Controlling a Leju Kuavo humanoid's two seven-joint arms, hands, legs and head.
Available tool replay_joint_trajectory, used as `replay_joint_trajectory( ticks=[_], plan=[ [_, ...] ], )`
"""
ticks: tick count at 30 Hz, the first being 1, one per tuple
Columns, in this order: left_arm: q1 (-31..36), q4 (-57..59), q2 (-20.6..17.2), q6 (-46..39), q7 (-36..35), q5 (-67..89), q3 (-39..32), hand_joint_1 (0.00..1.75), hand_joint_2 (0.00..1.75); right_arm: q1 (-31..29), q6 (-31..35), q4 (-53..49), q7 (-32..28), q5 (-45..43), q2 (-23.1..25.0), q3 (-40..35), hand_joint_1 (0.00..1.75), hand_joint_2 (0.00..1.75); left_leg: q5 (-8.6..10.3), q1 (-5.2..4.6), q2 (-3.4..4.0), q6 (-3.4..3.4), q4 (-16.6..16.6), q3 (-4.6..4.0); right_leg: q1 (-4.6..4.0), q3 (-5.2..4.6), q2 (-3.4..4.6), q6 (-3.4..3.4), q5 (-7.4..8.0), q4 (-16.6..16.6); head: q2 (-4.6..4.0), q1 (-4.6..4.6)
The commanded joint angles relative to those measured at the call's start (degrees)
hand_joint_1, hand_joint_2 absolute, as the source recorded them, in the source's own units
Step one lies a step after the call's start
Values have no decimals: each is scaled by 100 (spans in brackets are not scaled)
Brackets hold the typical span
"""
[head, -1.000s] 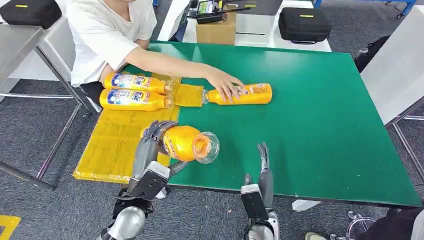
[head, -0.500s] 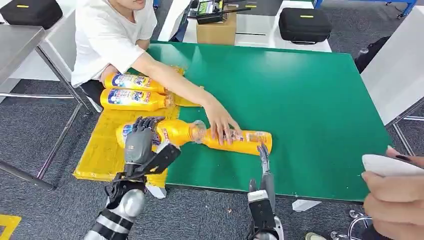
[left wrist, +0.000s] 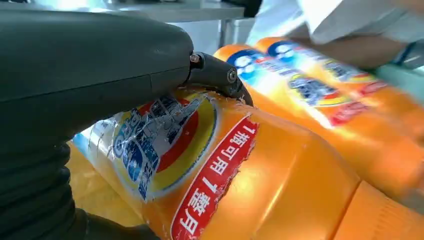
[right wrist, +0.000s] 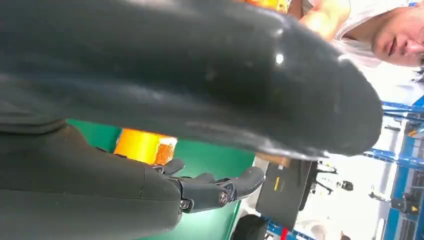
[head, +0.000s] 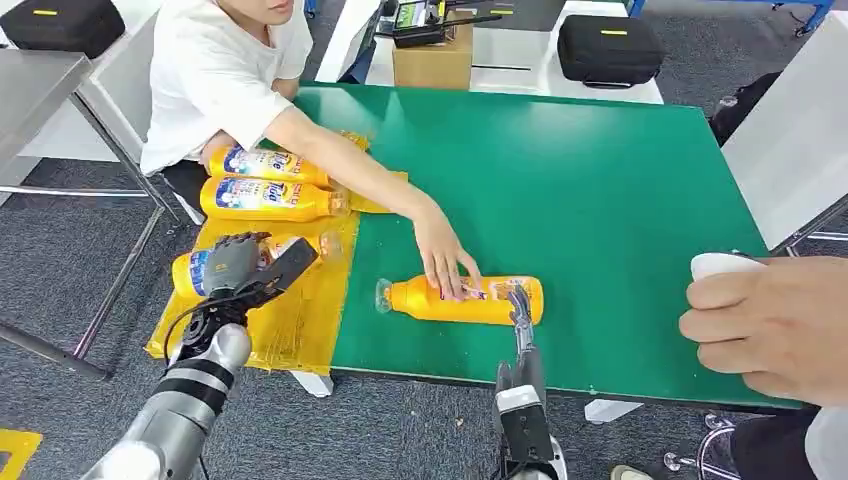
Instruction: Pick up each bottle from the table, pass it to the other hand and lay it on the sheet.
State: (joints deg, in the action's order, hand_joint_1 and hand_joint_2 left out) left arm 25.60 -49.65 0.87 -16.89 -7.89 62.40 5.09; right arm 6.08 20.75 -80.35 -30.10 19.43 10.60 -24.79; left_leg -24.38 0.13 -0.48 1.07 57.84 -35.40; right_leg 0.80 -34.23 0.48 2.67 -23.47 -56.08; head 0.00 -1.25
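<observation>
Orange detergent bottle (head: 190, 272), label legible in the left wrist view, lies gripped by the left hand (head: 240, 265) on the yellow sheet (head: 290, 320); right hand (head: 520, 330), fingers apart, holds nothing.

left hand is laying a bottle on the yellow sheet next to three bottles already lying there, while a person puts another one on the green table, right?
Nearly. The head view shows two bottles already lying on the yellow sheet, not three. The rest holds: the left hand grips a bottle low over the sheet, and a person's hand rests on another bottle on the green table.
</observation>
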Motion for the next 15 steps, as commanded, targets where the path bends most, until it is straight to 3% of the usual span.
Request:
replay_joint_trajectory(
  ticks=[1, 4, 5, 8, 9, 10, 12, 13, 15],
  plan=[
    [1177, 2017, -140, 513, 127, 70, -340, 175, 175, -207, -287, 138, -93, -82, -15, 32, 0, 0, -8, 8, -7, -7, 1, 26, -9, 32, -14, -12, -10, 1, 0, 0],
    [1328, 2325, -165, 712, 16, 296, -182, 175, 175, -313, -361, 257, -162, -115, 16, 86, 0, 0, -9, 6, -1, -5, 1, 26, -7, 32, -8, -10, -9, 1, 0, 2],
    [1347, 2374, -173, 787, 27, 328, -146, 154, 175, -328, -371, 274, -172, -121, 23, 99, 0, 0, -4, 3, 0, -4, -1, 17, -3, 24, -5, -8, -5, 0, 0, 2],
    [1344, 2440, -199, 933, 94, 348, -105, 154, 175, -356, -410, 318, -199, -133, 21, 118, 0, 0, -3, -1, 4, -4, -5, 20, 1, 24, 0, -7, -3, 3, 0, 2],
    [1344, 2440, -199, 933, 94, 348, -105, 129, 175, -356, -410, 318, -199, -133, 21, 118, 0, 0, -3, -1, 6, -5, -5, 19, 1, 24, 1, -7, -2, 4, 0, 0],
    [1318, 2406, -192, 1063, 260, 266, -120, 75, 175, -354, -422, 339, -227, -146, 29, 135, 0, 0, -6, 0, 2, -7, -7, 32, -1, 38, -4, -11, -6, 5, 0, 2],
    [1235, 2325, -158, 1309, 526, 51, -175, 17, 175, -364, -424, 396, -273, -164, 34, 172, 0, 0, -7, 2, 5, -9, -6, 38, -4, 43, 0, -13, -6, 5, -2, 0],
    [1191, 2282, -147, 1417, 722, -76, -209, 3, 175, -372, -445, 423, -306, -191, 28, 173, 0, 0, -6, 0, 7, -8, -8, 38, -2, 41, 2, -11, -4, 6, 0, 0],
    [1105, 2171, -136, 1662, 906, -390, -276, 0, 175, -403, -476, 528, -375, -243, 39, 182, 0, 0, -5, 0, 8, -7, -9, 42, -3, 43, 2, -10, -3, 8, -2, -2]
  ],
)
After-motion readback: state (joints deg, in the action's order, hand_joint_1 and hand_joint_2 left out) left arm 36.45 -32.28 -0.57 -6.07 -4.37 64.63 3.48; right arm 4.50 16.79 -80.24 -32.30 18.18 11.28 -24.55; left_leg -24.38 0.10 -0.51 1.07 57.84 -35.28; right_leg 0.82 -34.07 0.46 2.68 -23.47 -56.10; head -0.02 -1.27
